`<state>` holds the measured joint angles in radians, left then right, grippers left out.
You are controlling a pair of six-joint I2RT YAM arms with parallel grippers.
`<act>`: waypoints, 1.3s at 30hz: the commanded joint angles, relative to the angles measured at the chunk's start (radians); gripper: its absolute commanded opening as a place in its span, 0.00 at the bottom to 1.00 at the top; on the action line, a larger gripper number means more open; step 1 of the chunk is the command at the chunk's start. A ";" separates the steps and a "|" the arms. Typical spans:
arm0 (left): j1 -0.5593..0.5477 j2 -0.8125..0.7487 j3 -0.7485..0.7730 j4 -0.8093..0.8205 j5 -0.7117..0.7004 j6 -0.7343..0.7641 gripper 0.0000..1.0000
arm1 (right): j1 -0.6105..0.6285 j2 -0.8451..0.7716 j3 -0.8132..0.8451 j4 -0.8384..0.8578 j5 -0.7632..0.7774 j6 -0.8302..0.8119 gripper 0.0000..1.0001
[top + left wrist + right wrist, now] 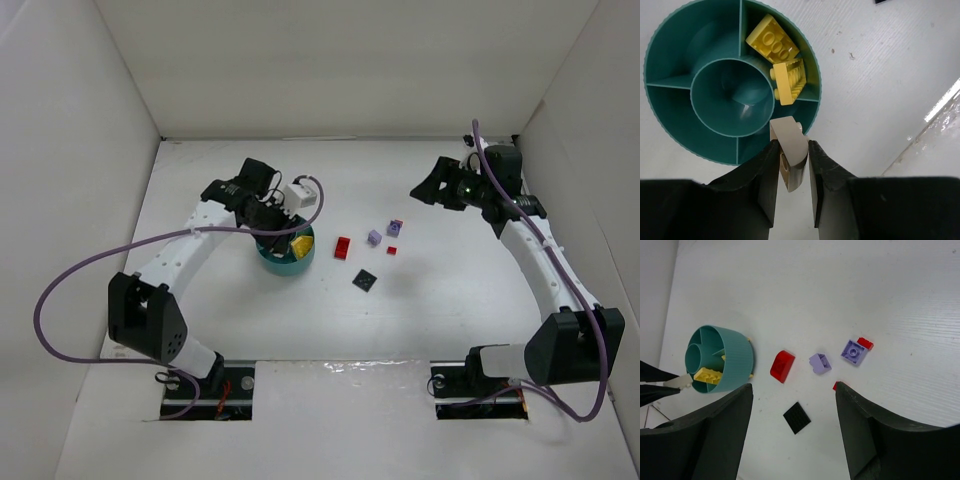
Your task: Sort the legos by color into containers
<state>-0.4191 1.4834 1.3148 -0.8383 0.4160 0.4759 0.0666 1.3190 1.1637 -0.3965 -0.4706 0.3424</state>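
The small white studded plastic brick [789,136] hangs pinched between the left fingers [766,172]. They stand narrow on its two flat sides, just above the near rim of the round teal plastic dish [670,125]. I cannot tell which wedge lies under it. Two yellow studded bricks [772,42] lie together in one wedge, and the central round cup [732,97] shows nothing inside.

The brick looks light, stiff and smooth-sided, so it would likely slip or bounce if let go from high up. The flat sides give the surest hold, not the studs.

Out on the white bench [420,310], well apart from the dish, lie a red sloped brick [782,365], two lavender bricks [820,363], two tiny red pieces [865,343] and a flat black tile [796,417]. The right fingers [725,430] hover above these, spread wide and holding nothing.
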 commanded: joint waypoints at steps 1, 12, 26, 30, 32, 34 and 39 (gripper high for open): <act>-0.006 0.006 -0.006 0.022 -0.035 0.020 0.00 | -0.004 -0.021 0.008 0.022 0.007 -0.020 0.72; -0.006 0.034 0.003 0.022 -0.054 0.069 0.28 | -0.004 -0.003 -0.001 0.012 0.016 -0.062 0.73; 0.080 -0.146 0.158 0.185 0.002 -0.052 0.48 | 0.111 0.031 -0.030 -0.172 -0.020 -0.391 0.69; 0.080 -0.189 0.167 0.291 -0.100 -0.180 0.59 | 0.339 0.031 -0.039 -0.257 0.024 -0.479 0.71; 0.080 -0.198 0.158 0.317 -0.134 -0.210 0.62 | 0.427 0.031 -0.068 -0.268 0.061 -0.479 0.73; 0.080 -0.207 0.158 0.327 -0.177 -0.226 0.64 | 0.531 0.031 -0.087 -0.268 0.098 -0.479 0.77; 0.080 -0.227 0.138 0.337 -0.212 -0.244 0.67 | 0.625 0.175 -0.050 -0.306 0.180 -0.448 0.79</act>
<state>-0.3389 1.2694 1.4597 -0.5400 0.2512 0.2768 0.6727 1.4101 1.0733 -0.6525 -0.3786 -0.0917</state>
